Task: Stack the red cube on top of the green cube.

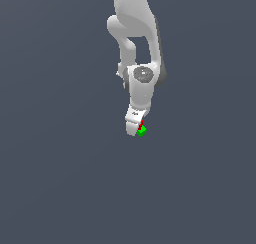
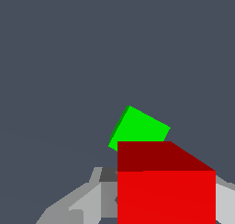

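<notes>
The white arm (image 1: 135, 43) hangs down from the top of the exterior view, wrist bent, its end effector (image 1: 138, 128) pointed downward and closed on the red cube (image 2: 166, 191), with grey fingers (image 2: 80, 202) flanking it.

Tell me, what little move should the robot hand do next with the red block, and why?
Probably a small sideways nudge to line up over the green cube, then lower. The gripper holds the red cube close by, but in the wrist view the green one looks turned and only partly covered by it.

A plain, flat, dark slate-grey ground (image 1: 55, 188) fills the whole scene.
</notes>
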Tool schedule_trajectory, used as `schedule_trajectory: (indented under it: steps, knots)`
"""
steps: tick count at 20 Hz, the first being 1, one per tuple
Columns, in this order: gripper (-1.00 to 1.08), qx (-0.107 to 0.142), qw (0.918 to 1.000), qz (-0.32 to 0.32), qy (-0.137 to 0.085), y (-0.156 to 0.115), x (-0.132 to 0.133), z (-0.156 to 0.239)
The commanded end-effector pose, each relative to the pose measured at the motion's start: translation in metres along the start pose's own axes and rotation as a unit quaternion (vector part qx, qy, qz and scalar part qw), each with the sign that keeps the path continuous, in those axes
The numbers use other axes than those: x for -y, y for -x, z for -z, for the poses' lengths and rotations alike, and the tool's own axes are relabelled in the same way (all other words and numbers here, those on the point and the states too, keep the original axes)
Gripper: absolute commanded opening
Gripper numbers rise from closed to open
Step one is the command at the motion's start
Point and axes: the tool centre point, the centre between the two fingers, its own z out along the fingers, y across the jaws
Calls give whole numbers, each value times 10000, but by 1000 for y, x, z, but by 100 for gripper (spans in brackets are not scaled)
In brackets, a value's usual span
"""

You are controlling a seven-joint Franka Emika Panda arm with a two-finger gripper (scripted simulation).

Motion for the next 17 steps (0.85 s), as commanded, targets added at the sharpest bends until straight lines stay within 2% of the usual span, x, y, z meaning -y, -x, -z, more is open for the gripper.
schedule_trajectory:
  steps: [1,7,8,17]
  knots:
    - [-100,0,10000,-6,6,-11,1,-7]
    - [-100,0,10000,-6,6,-20,1,-13]
    - [100,0,10000,-6,6,-20,1,-13]
    - [100,0,10000,-6,6,-20,1,-13]
